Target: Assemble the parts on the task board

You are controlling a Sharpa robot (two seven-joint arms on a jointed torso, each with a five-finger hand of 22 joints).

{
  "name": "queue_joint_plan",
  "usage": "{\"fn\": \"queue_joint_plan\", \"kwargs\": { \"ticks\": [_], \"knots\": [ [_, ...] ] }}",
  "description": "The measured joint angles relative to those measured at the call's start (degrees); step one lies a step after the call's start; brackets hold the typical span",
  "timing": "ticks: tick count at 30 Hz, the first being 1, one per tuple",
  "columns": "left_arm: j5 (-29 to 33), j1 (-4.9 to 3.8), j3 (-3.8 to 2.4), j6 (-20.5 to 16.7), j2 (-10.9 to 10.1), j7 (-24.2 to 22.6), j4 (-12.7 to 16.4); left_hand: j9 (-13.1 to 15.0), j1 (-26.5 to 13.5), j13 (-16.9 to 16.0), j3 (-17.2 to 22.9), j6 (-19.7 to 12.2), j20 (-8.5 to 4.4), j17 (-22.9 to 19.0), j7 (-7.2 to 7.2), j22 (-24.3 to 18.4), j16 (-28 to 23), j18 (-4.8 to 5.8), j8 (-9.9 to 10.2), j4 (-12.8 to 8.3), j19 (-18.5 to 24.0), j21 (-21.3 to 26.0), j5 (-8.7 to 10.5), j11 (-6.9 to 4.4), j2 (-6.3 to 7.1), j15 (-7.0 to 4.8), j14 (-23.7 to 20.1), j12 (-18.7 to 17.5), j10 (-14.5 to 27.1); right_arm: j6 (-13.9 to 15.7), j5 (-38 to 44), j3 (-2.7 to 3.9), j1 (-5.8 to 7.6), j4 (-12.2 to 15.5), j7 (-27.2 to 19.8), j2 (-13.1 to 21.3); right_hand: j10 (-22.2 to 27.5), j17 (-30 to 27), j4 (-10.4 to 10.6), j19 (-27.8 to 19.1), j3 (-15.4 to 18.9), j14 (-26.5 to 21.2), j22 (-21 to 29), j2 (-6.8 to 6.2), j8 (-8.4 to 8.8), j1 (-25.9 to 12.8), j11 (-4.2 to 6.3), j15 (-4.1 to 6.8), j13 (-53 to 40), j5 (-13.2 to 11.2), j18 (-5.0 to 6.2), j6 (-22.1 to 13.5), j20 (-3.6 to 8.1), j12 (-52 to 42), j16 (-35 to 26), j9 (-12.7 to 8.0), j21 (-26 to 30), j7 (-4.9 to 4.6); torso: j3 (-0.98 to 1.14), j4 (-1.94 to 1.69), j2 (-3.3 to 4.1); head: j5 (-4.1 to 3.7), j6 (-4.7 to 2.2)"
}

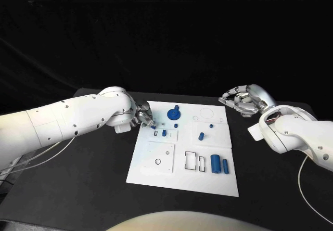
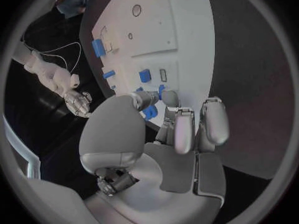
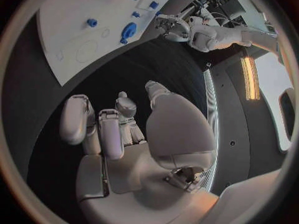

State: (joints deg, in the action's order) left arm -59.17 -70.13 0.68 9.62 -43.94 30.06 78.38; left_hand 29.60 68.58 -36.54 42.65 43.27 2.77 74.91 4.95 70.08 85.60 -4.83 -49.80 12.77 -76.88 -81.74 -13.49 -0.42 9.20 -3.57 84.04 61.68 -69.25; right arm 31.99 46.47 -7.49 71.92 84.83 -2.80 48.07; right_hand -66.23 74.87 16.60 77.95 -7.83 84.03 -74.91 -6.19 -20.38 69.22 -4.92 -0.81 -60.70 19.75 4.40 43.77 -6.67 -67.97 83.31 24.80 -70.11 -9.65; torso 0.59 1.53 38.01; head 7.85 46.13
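Small, stiff parts called for fingertip pinches

Seemingly the blue parts were light, rigid plastic, smooth enough to slip, so each wanted a pinch across its sides rather than a full grasp.

From the head view, the task board (image 1: pixel 156 166) lay in the middle of the black table (image 1: pixel 83 192). The left hand (image 1: pixel 143 118) hung at the board's left edge, fingers curled down toward a small blue part (image 1: pixel 153 127) at their tips; whether it was truly pinched could not be told from there. A round blue part (image 1: pixel 173 114) stood near the board's far edge, a small peg (image 1: pixel 201 136) sat toward the middle, and a blue cylinder (image 1: pixel 216 164) with a slim piece beside it lay near the right edge. The right hand (image 1: pixel 243 100) hovered off the board's far right corner, fingers curled in and holding nothing.

From the left wrist view, the left hand (image 2: pixel 168 134) had thumb and fingers drawn together over the board, with a small blue part (image 2: pixel 149 112) lodged between the thumb and fingers, which looked like a pinch.

From the right wrist view, the right hand (image 3: pixel 124 129) was over bare table, well apart from the board (image 3: pixel 69 25), fingers bent inward and empty
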Motion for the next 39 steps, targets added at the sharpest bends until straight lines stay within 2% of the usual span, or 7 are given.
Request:
{"fn": "queue_joint_plan", "kwargs": {
  "ticks": [8, 10, 22, 23, 24, 39],
  "knots": [
    [-1.39, 1.2, 0.02, -0.69, -0.06, 0.34, 0.88, 0.04, -0.56, -0.07, 0.14, 0.05, -0.21, 0.0, -0.04, 0.0, 0.0, 0.0, -0.04, -0.14, -0.21, 0.01, 0.01, -0.2, 0.12, -0.01, 0.01, 0.0, -0.21, -0.18, -0.07, -0.01, -0.08, 0.0, 0.03, -0.02, 0.0, 0.0, 0.0, 0.0, 0.0, 0.0, 0.01, 0.0, 0.0, 0.0, 0.0, 0.0, 0.0, 0.0, 0.0, 0.0, 0.0, 0.0, 0.0, 0.0, 0.0, 0.0, -0.02, 0.07, 0.05, 0.16, 0.11],
    [-1.74, 1.34, 0.02, -0.76, -0.01, 0.41, 0.99, 0.05, -0.68, -0.23, 0.37, 0.05, -0.21, 0.0, -0.04, 0.12, 0.22, -0.01, -0.68, 0.09, -0.21, 0.01, 0.01, -0.2, 0.24, 0.0, 0.0, 0.22, -0.21, -0.22, -0.08, -0.01, -0.1, 0.0, 0.04, -0.02, 0.0, 0.0, 0.0, 0.0, 0.0, 0.0, 0.01, 0.0, 0.0, 0.0, 0.0, 0.0, 0.0, 0.0, 0.0, 0.0, 0.0, 0.0, 0.0, 0.0, 0.0, 0.0, -0.01, 0.08, 0.06, 0.2, 0.1],
    [-3.39, 1.55, 0.0, -0.69, 0.12, 0.93, 2.08, 0.07, -1.41, -1.12, 0.38, 0.05, -0.42, 0.0, -0.05, 0.63, 0.45, 0.0, -1.74, 0.09, -0.42, -0.2, 0.01, -0.51, 0.52, 0.0, 0.0, 0.87, -0.93, -0.34, -0.11, -0.01, -0.15, 0.0, 0.09, 0.01, 0.0, 0.0, 0.0, 0.0, 0.0, 0.0, -0.04, 0.0, 0.0, 0.0, 0.0, 0.0, 0.0, 0.0, 0.0, 0.0, 0.0, 0.0, 0.0, 0.0, 0.0, 0.0, 0.04, 0.13, 0.11, 0.28, 0.27],
    [-3.5, 1.55, 0.0, -0.66, 0.12, 1.0, 2.17, 0.07, -1.46, -1.19, 1.61, 0.05, -0.42, 0.0, -0.05, 0.69, 0.45, 0.0, -1.82, -1.13, -0.42, -0.2, 0.06, -0.39, 0.57, 0.0, 0.0, 0.87, -1.04, -0.34, -0.11, -0.01, -0.16, 0.0, 0.09, 0.02, 0.0, 0.0, 0.0, 0.0, 0.0, 0.0, -0.04, 0.0, 0.0, 0.0, 0.0, 0.0, 0.0, 0.0, 0.0, 0.0, 0.0, 0.0, 0.0, 0.0, 0.0, 0.0, 0.04, 0.13, 0.1, 0.27, 0.29],
    [-3.64, 1.57, 0.0, -0.63, 0.12, 1.06, 2.25, 0.07, -1.58, -1.2, 1.87, 0.06, -0.42, 0.0, -0.05, 0.71, 0.45, 0.0, -1.84, -1.4, -0.42, -0.2, 0.2, -0.31, 0.69, 0.0, 0.0, 0.87, -1.12, -0.35, -0.11, -0.01, -0.16, 0.0, 0.1, 0.02, 0.0, 0.0, 0.0, 0.0, 0.0, 0.0, -0.04, 0.0, 0.0, 0.0, 0.0, 0.0, 0.0, 0.0, 0.0, 0.0, 0.0, 0.0, 0.0, 0.0, 0.0, 0.0, 0.04, 0.13, 0.1, 0.27, 0.32],
    [-5.02, 1.66, -0.01, 0.4, -0.05, 2.05, 3.07, 0.07, -1.57, -1.25, 1.87, 0.06, -0.42, 0.0, -0.05, 0.78, 0.44, 0.0, -1.99, -1.4, -0.42, -0.19, 0.22, -0.31, 0.68, 0.0, 0.0, 0.87, -1.11, -0.4, -0.11, -0.02, -0.22, 0.02, 0.12, 0.18, 0.0, 0.0, 0.0, 0.0, 0.0, 0.0, -0.02, 0.0, 0.0, 0.0, 0.0, 0.0, 0.0, 0.0, 0.0, 0.0, 0.0, 0.0, 0.0, -0.05, 0.0, 0.0, 0.04, 0.13, 0.07, 0.3, 0.5]
  ]
}}
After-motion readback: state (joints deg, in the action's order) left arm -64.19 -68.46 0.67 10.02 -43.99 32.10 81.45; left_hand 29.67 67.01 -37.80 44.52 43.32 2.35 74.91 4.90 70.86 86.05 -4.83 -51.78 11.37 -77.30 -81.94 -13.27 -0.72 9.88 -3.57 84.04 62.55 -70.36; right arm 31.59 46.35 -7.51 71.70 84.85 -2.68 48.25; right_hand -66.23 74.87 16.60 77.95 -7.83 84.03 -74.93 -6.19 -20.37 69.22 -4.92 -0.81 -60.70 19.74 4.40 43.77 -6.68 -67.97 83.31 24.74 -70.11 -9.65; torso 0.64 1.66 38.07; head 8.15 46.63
